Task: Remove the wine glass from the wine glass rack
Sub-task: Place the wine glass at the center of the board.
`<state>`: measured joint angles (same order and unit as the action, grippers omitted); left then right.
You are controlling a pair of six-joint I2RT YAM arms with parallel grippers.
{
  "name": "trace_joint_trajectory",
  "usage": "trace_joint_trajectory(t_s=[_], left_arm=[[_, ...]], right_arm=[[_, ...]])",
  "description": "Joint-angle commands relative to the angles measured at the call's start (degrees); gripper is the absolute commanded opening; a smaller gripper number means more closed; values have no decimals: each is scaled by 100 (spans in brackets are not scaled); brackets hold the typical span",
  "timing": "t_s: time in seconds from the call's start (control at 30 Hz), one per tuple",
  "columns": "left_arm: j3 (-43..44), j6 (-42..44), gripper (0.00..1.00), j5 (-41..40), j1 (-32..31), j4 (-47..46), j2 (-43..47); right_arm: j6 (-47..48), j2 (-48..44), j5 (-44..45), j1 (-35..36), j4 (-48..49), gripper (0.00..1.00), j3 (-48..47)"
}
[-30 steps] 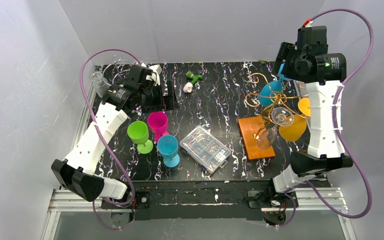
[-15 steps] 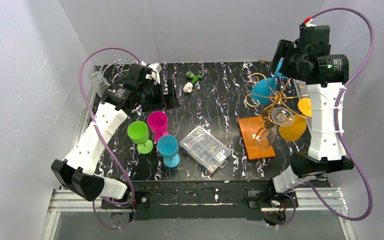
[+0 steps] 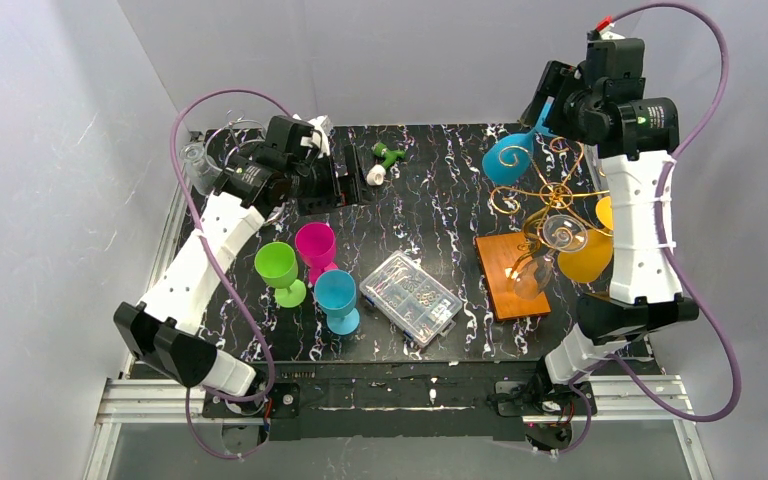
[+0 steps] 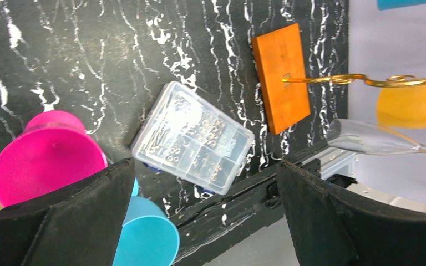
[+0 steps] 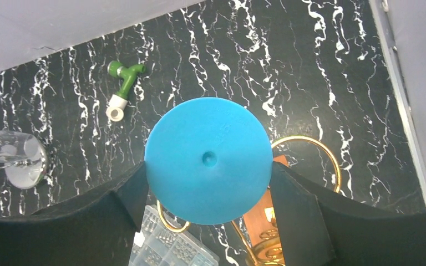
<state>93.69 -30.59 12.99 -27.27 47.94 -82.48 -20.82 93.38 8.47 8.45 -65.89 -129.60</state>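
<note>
1. Blue wine glass [image 3: 508, 158]: raised at the far left side of the wine glass rack [image 3: 550, 195], tilted, bowl down and left, stem running up and right into the right claw. Bowl overlaps one far scroll in the top view; contact with the wire not determinable.
2. Right claw [image 5: 208, 166]: jaws spread wide and clamped on the glass's round foot, one finger at each side of the disc in the right wrist view.
3. Rack: golden scrolls on a thin stem, upright on an orange-brown wooden base [image 3: 505, 280], at the right side of the desk [image 3: 440, 200]. Hanging on it: one clear glass over the base, orange glass [image 3: 587, 257] beside the right arm.
4. Left claw [image 3: 343, 186]: fully open, nothing between the fingers, over the far left part of the desk, well apart from the rack.
5. Near middle of desk: clear compartment box [image 3: 410, 298], lid shut, small parts inside. Just left of it, standing upright and close together: green glass [image 3: 278, 266], pink glass [image 3: 315, 243], second blue glass [image 3: 336, 293].
6. Far edge: green-and-white fitting [image 3: 384, 160], lying flat.
</note>
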Motion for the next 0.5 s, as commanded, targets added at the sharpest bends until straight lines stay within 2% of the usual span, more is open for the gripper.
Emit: trace_joint_trajectory(t_s=[0.0,0.2,0.47], left_arm=[[348,-342,98,412,-42,-315,-106],[589,-764,98,757,-42,-890,-325],[769,-1279,98,1306,-10,-2029,-503]], right_arm=[[-266,51,-251,51,653,44,-291],[-697,97,-796,67,1067,45,-333],[-1631,-114,-2155,69,1948,45,115]])
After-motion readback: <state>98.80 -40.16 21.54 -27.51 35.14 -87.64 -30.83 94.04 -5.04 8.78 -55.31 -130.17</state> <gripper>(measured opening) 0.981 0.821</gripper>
